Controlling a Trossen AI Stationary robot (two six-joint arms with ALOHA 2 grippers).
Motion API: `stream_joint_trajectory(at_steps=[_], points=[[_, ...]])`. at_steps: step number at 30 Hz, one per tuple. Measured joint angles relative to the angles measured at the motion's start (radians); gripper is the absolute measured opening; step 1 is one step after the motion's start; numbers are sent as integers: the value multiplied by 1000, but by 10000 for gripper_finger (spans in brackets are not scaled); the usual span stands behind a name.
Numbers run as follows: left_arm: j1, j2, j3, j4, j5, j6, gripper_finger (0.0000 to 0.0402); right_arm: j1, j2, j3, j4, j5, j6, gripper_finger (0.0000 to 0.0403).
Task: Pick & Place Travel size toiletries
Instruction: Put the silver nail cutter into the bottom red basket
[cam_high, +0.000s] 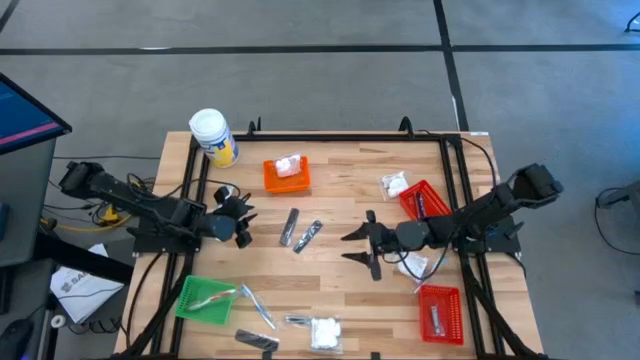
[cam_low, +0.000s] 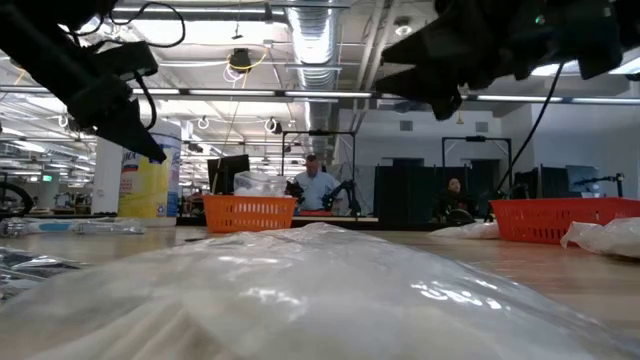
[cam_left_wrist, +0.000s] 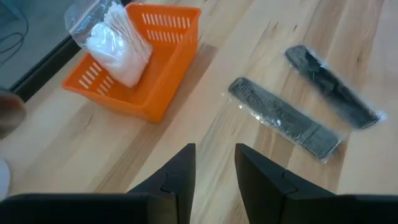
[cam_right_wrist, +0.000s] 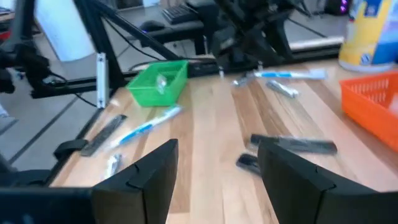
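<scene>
Left claw (cam_high: 243, 222) nearly closed, empty, above worktop (cam_high: 340, 200) near two dark combs (cam_left_wrist: 283, 118). Right claw (cam_high: 360, 245) half open, empty, mid-worktop. Cotton packet (cam_left_wrist: 115, 50) in orange basket (cam_high: 287, 176).

The worktop (cam_high: 340, 190) is light butcher-block wood inside a black metal frame (cam_high: 320, 134), standing on grey floor (cam_high: 300, 80) crossed by dark lines. Beyond it, an open hall with exposed ceiling ducts (cam_low: 315, 40), strip lights (cam_low: 250, 94) and a seated person (cam_low: 316, 188) at monitors.
</scene>
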Motion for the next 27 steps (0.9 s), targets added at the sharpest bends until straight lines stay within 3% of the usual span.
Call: stream_joint_trajectory(at_steps=[19,27], points=[[233,344,0,-71,53,3,105,17,59,42,68,-5,33,214],[282,327,-44,-87,109,-124,125,25,59,42,68,-5,33,214]])
